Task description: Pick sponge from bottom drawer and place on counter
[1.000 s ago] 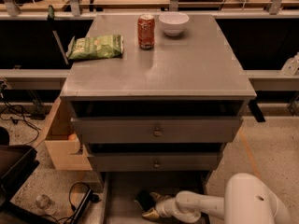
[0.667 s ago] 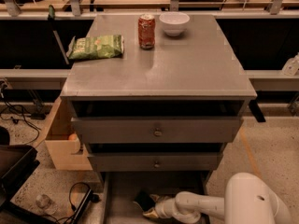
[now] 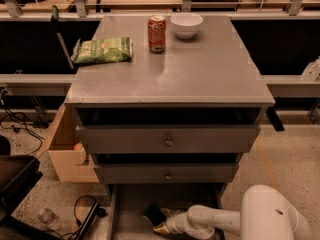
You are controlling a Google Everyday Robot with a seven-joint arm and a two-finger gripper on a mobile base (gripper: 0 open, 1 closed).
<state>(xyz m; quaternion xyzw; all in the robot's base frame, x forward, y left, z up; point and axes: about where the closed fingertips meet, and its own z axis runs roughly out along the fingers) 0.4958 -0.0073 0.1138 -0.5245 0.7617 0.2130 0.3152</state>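
Sponge (image 3: 153,215) lay dark face up on the floor of the bottom drawer (image 3: 131,211), right at the gripper's left tip. The two were touching. The drawer stood pulled out below the two closed drawer fronts (image 3: 167,140), which is what left the sponge open to a reach at all.

Far up and to the left of the gripper (image 3: 164,224), a snack bag (image 3: 102,50) lay on the counter (image 3: 200,74). Roughly straight above the gripper stood a soda can (image 3: 156,33), with a white bowl (image 3: 186,24) just right of it. All three sat along the counter's back half, so the front half, the part nearest above the gripper, looked the likely spot for the set-down.

The gripper sat low inside the drawer, pointing left toward the sponge. Whether it was open, closed or already holding the sponge could not be told. To its right the white arm (image 3: 215,220) ran nearly level just over the drawer floor, bent at a rounded joint, and met the large white robot body (image 3: 270,216) at the far right. That flat, sideways reach seemed forced by the drawer fronts overhead, which left little room to come straight down. By the look of it the task stood at the grasp, with the lift and placing not yet done.
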